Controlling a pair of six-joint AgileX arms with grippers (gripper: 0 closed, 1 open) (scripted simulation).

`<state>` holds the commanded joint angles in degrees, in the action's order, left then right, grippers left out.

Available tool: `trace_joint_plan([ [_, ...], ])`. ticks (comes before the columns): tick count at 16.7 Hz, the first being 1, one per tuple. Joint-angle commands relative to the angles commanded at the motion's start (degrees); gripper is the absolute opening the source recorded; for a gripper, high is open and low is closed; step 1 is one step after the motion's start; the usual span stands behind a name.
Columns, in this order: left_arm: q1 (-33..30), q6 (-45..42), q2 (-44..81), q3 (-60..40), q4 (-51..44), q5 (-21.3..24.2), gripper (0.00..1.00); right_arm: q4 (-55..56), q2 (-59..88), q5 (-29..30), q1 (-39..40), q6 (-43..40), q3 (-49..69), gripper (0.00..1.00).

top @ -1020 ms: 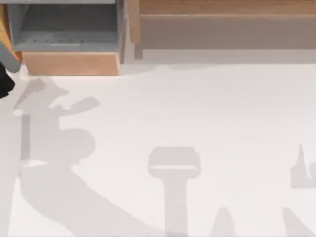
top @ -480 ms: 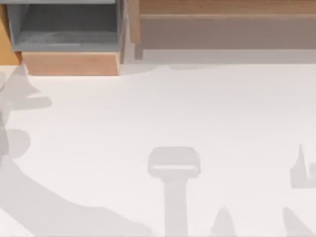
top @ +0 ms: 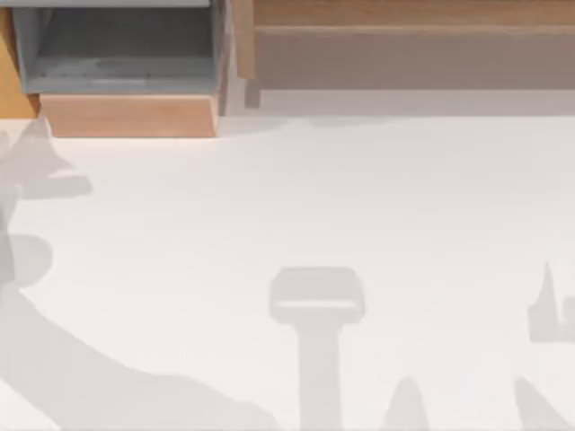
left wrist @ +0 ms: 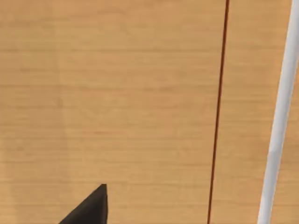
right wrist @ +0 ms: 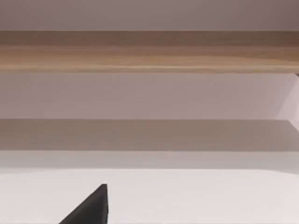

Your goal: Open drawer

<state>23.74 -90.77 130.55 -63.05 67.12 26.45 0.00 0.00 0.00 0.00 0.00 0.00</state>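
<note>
Across the near part of the white bench (top: 296, 197), grey arm shadows. In the left wrist view, dark tip of the left pincer (left wrist: 91, 210) close against the orange-brown front of the drawer (left wrist: 117, 93), apart from the thin pale bar handle (left wrist: 280, 116) beside a dark seam; open or closed, cannot tell. In the right wrist view, dark tip of the right pincer (right wrist: 91, 210) over bare bench, facing a wood shelf unit (right wrist: 149, 51); grip likewise impossible to tell. At the bench's far left corner, a sliver of the drawer (top: 7, 72) beside an open-topped grey-lined box (top: 117, 54) with pale wood front. Along the far edge, the shelf unit.
</note>
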Motion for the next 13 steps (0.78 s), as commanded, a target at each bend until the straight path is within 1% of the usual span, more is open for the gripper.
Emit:
trace_joint_plan([
  [5,-1.06,0.00,2.88,-5.94,-2.89,-1.09,1.00,0.00,0.00,0.00,0.00,0.00,0.00,1.00],
  [9,-1.20,0.03,3.19,-6.54,-3.26,-1.22,1.00,0.00,0.00,0.00,0.00,0.00,0.00,1.00],
  [13,-1.20,0.03,3.19,-6.54,-3.26,-1.22,0.70,0.00,0.00,0.00,0.00,0.00,0.00,1.00],
])
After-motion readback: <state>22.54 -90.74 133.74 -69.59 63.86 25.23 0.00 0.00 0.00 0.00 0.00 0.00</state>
